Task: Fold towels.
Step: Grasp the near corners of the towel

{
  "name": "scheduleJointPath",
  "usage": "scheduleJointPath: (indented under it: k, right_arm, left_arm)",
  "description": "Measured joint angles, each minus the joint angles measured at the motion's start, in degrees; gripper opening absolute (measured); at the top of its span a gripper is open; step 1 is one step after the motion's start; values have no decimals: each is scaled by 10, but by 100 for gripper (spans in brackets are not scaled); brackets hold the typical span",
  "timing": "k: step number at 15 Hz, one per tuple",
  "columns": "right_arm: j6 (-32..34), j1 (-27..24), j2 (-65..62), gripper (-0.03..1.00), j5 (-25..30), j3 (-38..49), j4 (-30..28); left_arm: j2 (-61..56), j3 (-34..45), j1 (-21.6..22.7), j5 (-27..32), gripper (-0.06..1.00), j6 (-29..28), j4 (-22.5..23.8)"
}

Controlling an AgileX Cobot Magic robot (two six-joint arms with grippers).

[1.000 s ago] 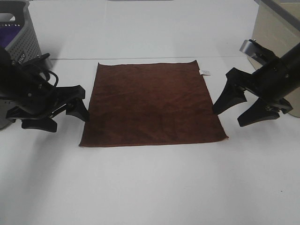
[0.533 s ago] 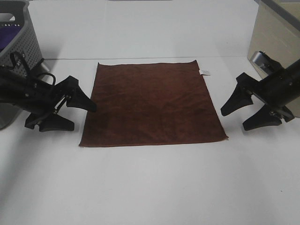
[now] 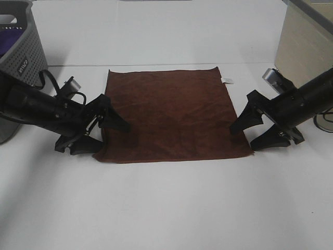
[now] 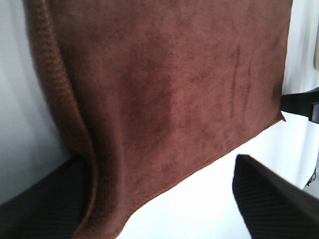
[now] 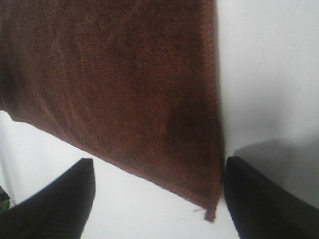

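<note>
The towel [image 3: 171,114] is a dark reddish-brown square lying flat on the white table, with a small white tag [image 3: 227,80] at its far right edge. My left gripper [image 3: 105,136] is open and low at the towel's front left corner, one finger over the cloth and one on the table in front. In the left wrist view the towel [image 4: 164,84] lies between the fingers [image 4: 271,199], its edge bunched against the other finger. My right gripper [image 3: 250,135] is open, straddling the front right corner. The right wrist view shows that corner [image 5: 209,211] between the open fingers [image 5: 55,199].
A grey perforated basket [image 3: 26,52] with purple fabric [image 3: 11,42] stands at the back left, close behind the left arm. A beige cabinet [image 3: 304,39] stands at the back right. A cable [image 3: 325,117] lies near the right arm.
Both grippers have moved inward and down onto the towel's front corners. The left gripper has pushed the towel's front left edge slightly inward, bunching it.
</note>
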Motion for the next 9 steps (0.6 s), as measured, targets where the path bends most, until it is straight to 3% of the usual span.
scheduleJointPath:
  k: [3, 4, 7, 9]
  right_arm:
    - [-5, 36, 13, 59, -10, -3, 14]
    - [-5, 42, 14, 51, -14, -3, 15]
    - [-3, 48, 16, 10, -29, -3, 6]
    - [28, 48, -2, 2, -28, -3, -19]
  left_arm:
    - [14, -24, -22, -1, 69, 0, -7]
    - [19, -29, -25, -11, 59, -1, -5]
    - [29, -32, -28, -30, 10, -5, 11]
    - [29, -32, -28, -17, 2, -17, 36]
